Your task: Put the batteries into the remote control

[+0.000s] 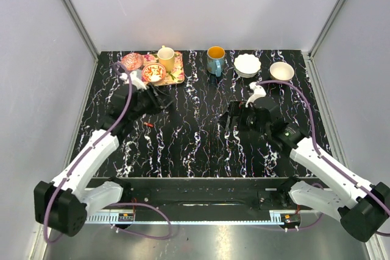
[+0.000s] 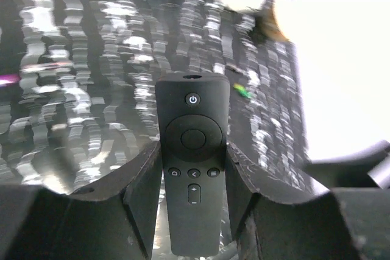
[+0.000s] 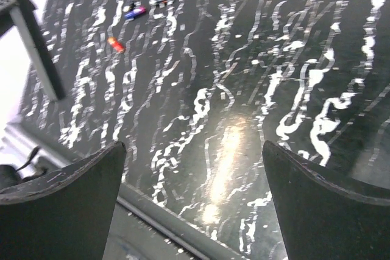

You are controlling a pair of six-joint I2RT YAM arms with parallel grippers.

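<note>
Beyond your left pincer (image 1: pixel 159 99) you see a flowered tray (image 1: pixel 178 77) bearing a yellow cup (image 1: pixel 166 58) and a patterned bowl (image 1: pixel 153 72), a pink bowl (image 1: pixel 132 61) beside it, while beyond your right pincer (image 1: pixel 231 117) stand a blue mug (image 1: pixel 215 59), a scalloped white bowl (image 1: pixel 247 65) and a plain white bowl (image 1: pixel 281 71) on the marbled table (image 1: pixel 195 144).

My desk (image 1: pixel 195 150) is a black slab veined with white, like marble, and glossy. Plain pale grey panels close it in: a left wall (image 1: pixel 36 59), a far wall (image 1: pixel 201 4) and a right wall (image 1: pixel 359 59). Aluminium posts (image 1: pixel 71 10) run up the two far corners. A toothed metal rail (image 1: pixel 201 217) lines the near edge. Light from above leaves a soft glare (image 3: pixel 228 144) on the desk.
</note>
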